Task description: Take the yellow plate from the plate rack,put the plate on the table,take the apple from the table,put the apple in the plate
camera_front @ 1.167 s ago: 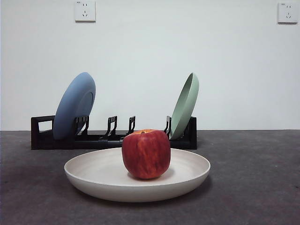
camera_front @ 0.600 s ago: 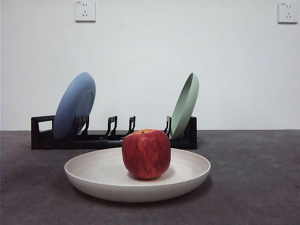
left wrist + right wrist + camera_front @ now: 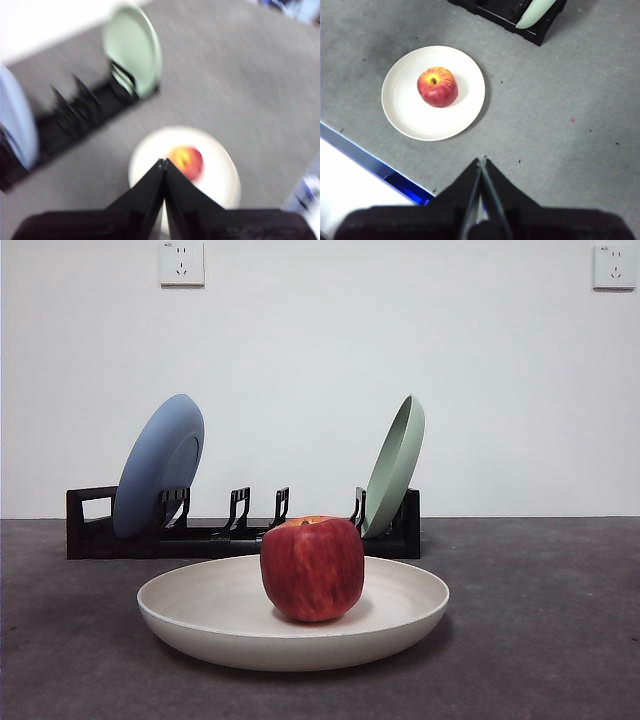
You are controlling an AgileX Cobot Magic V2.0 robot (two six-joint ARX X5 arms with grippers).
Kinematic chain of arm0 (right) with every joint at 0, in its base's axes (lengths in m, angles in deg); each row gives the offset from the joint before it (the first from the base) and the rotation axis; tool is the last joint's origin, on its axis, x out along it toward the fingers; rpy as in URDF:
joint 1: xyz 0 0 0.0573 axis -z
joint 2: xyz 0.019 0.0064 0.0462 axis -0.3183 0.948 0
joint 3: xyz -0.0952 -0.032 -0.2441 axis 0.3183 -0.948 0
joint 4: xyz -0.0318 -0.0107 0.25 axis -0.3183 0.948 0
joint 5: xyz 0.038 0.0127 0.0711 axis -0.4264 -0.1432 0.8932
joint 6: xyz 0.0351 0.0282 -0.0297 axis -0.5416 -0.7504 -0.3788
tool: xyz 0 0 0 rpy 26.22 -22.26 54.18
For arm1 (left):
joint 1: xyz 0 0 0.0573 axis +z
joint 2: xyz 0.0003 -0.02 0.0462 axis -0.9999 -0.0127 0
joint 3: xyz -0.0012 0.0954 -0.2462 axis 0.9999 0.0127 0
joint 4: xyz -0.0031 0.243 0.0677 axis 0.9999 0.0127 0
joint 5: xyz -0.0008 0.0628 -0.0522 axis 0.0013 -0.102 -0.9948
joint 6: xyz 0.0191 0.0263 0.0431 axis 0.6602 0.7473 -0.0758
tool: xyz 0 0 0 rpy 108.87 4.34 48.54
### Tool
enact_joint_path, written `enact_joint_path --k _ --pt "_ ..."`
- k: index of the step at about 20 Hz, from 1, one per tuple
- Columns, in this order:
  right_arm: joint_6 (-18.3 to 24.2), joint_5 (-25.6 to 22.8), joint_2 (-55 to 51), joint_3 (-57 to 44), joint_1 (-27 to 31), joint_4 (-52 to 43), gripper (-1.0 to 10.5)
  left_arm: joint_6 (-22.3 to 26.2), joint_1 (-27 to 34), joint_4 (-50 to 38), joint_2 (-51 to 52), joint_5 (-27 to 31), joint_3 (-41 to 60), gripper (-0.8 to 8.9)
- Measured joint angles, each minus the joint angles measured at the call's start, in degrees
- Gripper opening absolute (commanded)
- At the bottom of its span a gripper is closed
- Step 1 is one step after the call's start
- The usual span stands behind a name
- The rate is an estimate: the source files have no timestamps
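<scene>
The apple (image 3: 312,570) sits upright in the middle of the yellow plate (image 3: 200,625), which lies flat on the table (image 3: 540,640) in front of the plate rack (image 3: 90,525); the task looks complete. Behind, a blue plate (image 3: 160,465) and green plate (image 3: 395,465) lean in their slots. Both the left gripper (image 3: 163,164) and right gripper (image 3: 482,161) hang high above the table, jaws pressed together, holding nothing.

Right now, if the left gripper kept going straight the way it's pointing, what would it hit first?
Probably the table top beyond the pale cream round plate holding the red apple: the left gripper, jaws shut, points out over the plate, past the apple. The picture is blurred, so depth is unclear.
</scene>
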Motion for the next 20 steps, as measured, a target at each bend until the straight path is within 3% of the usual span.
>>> enact_joint_path --k 3,5,7,11,15,20 --pt "0.0 -0.1 0.3 0.0 0.0 0.0 0.0 2.3 0.3 -7.4 -0.6 4.7 0.0 -0.03" --pt "0.0 -0.1 0.5 0.0 0.0 0.0 0.0 7.2 4.2 -13.9 -0.1 6.1 0.1 -0.03" --pt "0.0 -0.1 0.6 0.0 0.0 0.0 0.0 12.4 13.1 -21.8 1.8 0.9 2.1 -0.03" --pt "0.0 -0.1 0.9 0.0 0.0 0.0 0.0 15.3 35.9 -34.3 9.5 -23.6 14.4 -0.03" --pt "0.0 -0.1 1.0 0.0 0.0 0.0 0.0 15.7 48.5 -37.0 20.5 -23.9 29.5 -0.03" --pt "0.0 -0.1 1.3 0.0 0.0 0.0 0.0 13.7 52.5 -39.2 33.5 -24.0 48.4 -0.03"
